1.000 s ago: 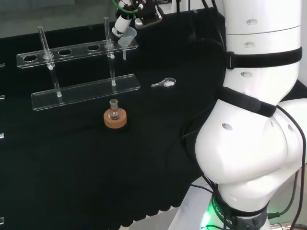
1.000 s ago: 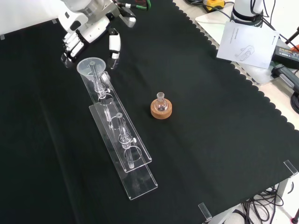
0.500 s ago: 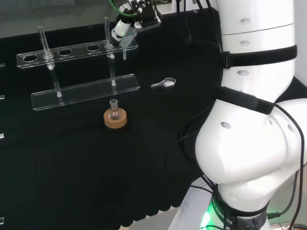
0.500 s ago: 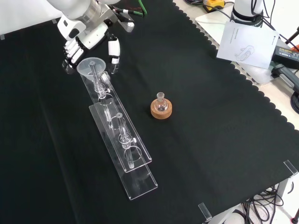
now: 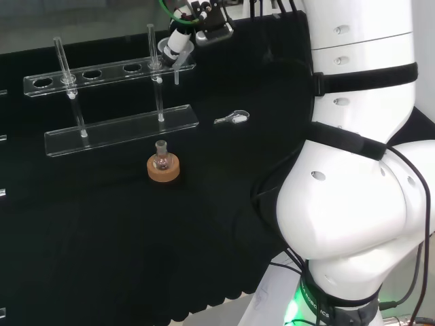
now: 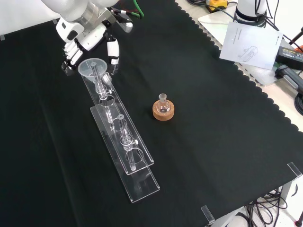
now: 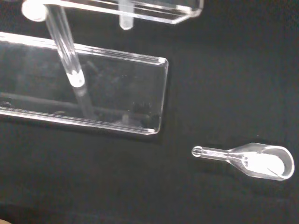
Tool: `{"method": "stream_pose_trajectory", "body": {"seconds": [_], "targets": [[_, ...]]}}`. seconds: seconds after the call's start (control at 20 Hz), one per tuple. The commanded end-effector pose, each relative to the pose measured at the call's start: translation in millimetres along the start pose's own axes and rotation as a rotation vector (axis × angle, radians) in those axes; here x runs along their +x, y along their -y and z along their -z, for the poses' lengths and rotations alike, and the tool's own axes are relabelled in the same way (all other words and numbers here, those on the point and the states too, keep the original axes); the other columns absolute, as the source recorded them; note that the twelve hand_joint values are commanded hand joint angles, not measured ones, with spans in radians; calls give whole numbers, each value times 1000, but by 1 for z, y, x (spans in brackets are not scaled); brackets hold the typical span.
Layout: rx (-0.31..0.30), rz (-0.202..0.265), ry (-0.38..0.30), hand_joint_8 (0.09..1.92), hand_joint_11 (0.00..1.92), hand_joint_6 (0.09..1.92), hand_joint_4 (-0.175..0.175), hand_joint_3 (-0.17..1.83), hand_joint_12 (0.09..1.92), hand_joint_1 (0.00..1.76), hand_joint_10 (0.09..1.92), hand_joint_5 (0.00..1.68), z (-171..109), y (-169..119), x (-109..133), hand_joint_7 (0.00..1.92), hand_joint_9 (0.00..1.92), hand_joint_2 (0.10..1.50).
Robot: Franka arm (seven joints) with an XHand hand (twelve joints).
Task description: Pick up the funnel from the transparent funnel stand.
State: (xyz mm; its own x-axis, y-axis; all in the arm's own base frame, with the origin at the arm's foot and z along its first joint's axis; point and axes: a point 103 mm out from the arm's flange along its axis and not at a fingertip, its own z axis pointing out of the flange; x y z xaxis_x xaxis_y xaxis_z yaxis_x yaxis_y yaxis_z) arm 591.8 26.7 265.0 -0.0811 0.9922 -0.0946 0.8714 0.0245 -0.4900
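A clear funnel (image 6: pixel 93 65) sits in the end hole of the transparent stand's upper shelf (image 6: pixel 124 142), its stem hanging down. In the head view the funnel (image 5: pixel 169 52) is at the shelf's right end (image 5: pixel 102 72). My hand (image 6: pixel 89 34) hovers right over it. Its fingers (image 6: pixel 70 53) hang on one side of the rim and its thumb (image 6: pixel 112 51) on the other, spread apart, with no grip visible. In the head view one finger of the hand (image 5: pixel 179 39) lies over the funnel's mouth. The wrist view shows the stand's base (image 7: pixel 107 95) and the funnel's stem tip (image 7: pixel 125 22).
A small flask (image 6: pixel 163 105) stands on a cork ring (image 6: pixel 164 113) beside the stand. A little glass scoop (image 5: pixel 232 117) lies on the cloth between the stand and the arm. Papers and devices (image 6: pixel 251 45) lie off the cloth's far corner in the front view.
My hand has shifted closer over the funnel, its fingers and thumb now straddling the rim. The funnel still sits in the stand.
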Motion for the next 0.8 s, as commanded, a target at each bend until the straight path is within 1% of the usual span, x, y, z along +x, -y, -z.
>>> {"method": "stream_pose_trajectory", "body": {"seconds": [0.05, 0.25, 0.5, 0.65, 0.7, 0.8], "targets": [[10, -6, 12, 377, 138, 87, -33, 234, 1515, 545, 834, 102, -3, -3, -3, 0, 180, 748], [4, 1, 23, 494, 158, 87, -38, 247, 1509, 551, 794, 131, -2, -5, 17, 0, 264, 747], [-17, -5, 42, 582, 182, 87, -41, 261, 1499, 560, 756, 149, -2, -5, 19, 0, 346, 746], [-30, -19, 72, 677, 223, 87, -51, 287, 1476, 598, 696, 220, -2, -4, 20, 53, 477, 749], [-34, -21, 100, 696, 241, 87, -53, 301, 1465, 625, 675, 247, -1, -4, 22, 84, 523, 755], [-42, -38, 116, 713, 270, 87, -57, 334, 1448, 681, 643, 287, -1, -3, 18, 133, 589, 766]]}}
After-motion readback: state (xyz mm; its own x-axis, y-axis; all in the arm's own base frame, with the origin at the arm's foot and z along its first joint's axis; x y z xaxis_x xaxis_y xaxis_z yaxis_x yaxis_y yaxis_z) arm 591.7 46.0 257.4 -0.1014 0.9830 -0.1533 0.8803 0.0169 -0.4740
